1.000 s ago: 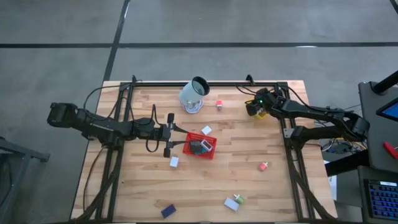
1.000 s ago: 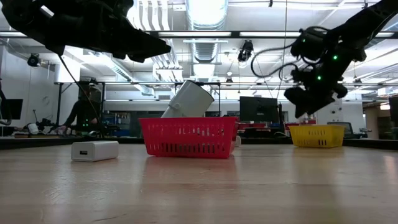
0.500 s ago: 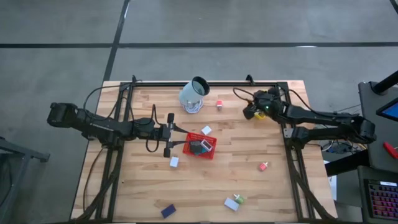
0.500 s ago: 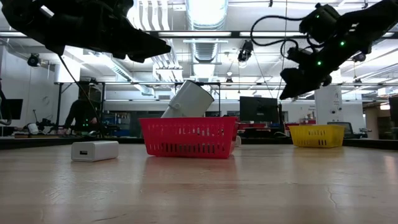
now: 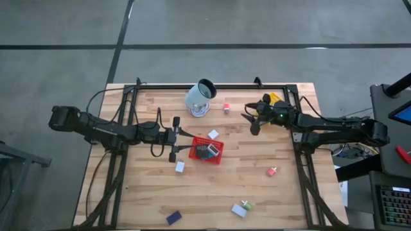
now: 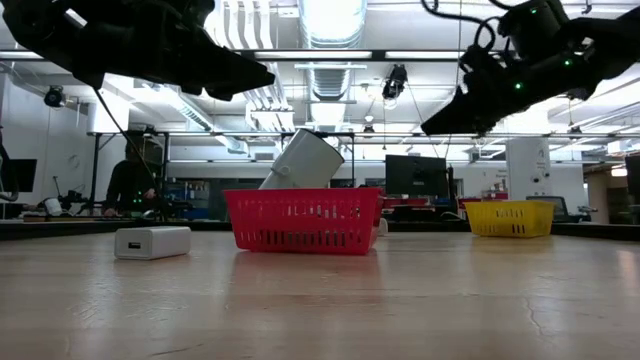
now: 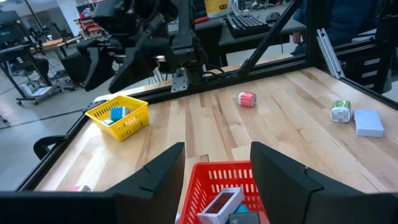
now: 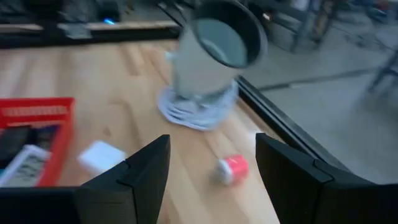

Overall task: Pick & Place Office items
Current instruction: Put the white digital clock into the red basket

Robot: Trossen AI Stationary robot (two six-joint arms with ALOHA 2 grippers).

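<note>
My left gripper (image 5: pixel 186 142) hangs open well above the left end of the red mesh tray (image 5: pixel 207 150), which holds a black and a white item (image 7: pixel 219 205). My right gripper (image 5: pixel 252 122) is open and holds nothing, raised above the table beside the yellow tray (image 7: pixel 118 117), with its fingers pointing nearly level toward the cup (image 8: pixel 211 56). Loose office items lie flat on the wood: a pink-red one (image 8: pixel 231 168) by the cup, a white flat one (image 8: pixel 99 155), a white block (image 5: pixel 180 167), another pink-red one (image 5: pixel 272 171), a dark blue one (image 5: pixel 173 217), and a white and green pair (image 5: pixel 243 207).
The large pale cup (image 5: pixel 200 97) lies tilted on a white round base at the far middle. The yellow tray (image 6: pixel 510 217) holds blue and teal items. A black frame rail (image 5: pixel 212 85) runs along the far edge. Bare wood lies in the near middle of the table.
My right gripper has left the spot over the yellow tray, swung toward the table's left and slightly nearer, and risen. It has tipped up from pointing down to nearly level. The left arm and all items have kept still.
</note>
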